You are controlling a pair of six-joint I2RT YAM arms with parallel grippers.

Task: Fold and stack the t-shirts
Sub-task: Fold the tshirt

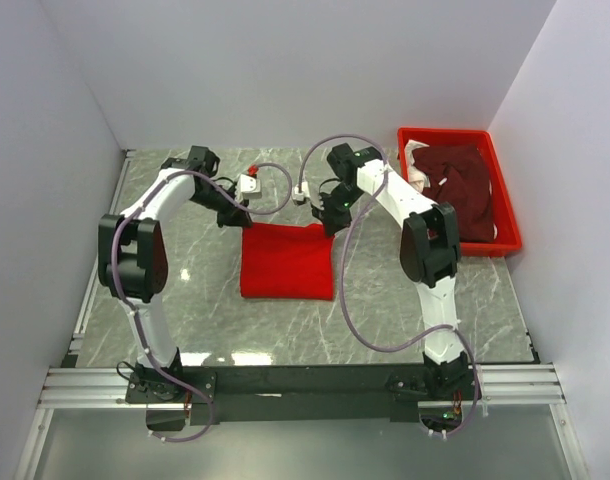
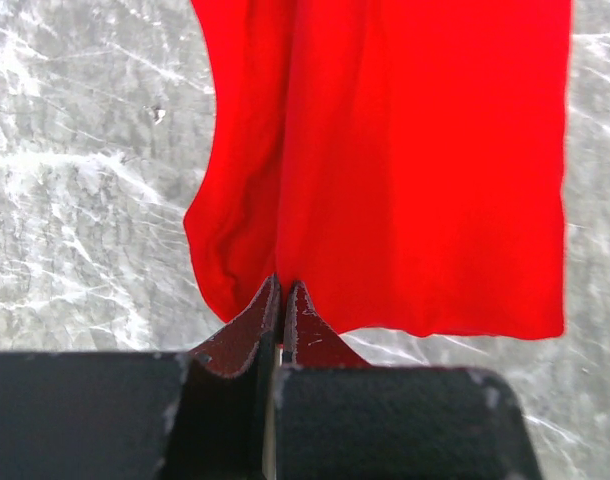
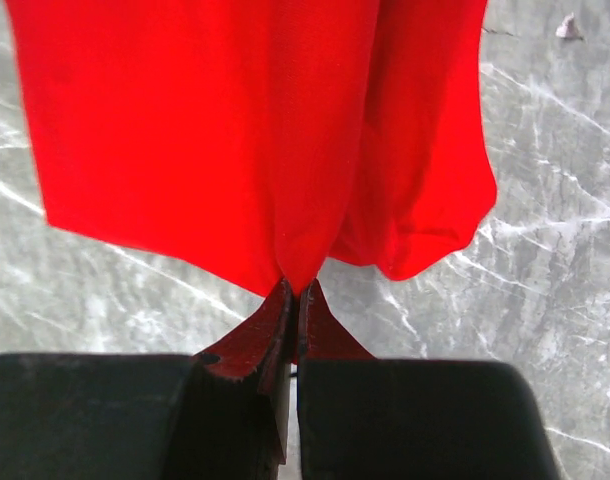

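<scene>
Cloth of the bright red shirt point(image 1: 287, 262) is hanging folded in a rough square over the table point(image 1: 405, 300), and I am gripping it at its two far corners. My left pincer point(image 2: 283, 288) is pressing together on the far left corner, and my right pincer point(image 3: 295, 288) is pinching the far right one the same way. Well apart from it, the dark maroon shirt point(image 1: 465, 190) is sitting crumpled in the tray point(image 1: 508, 215) at the far right, with some white cloth point(image 1: 415, 160) touching it.
</scene>
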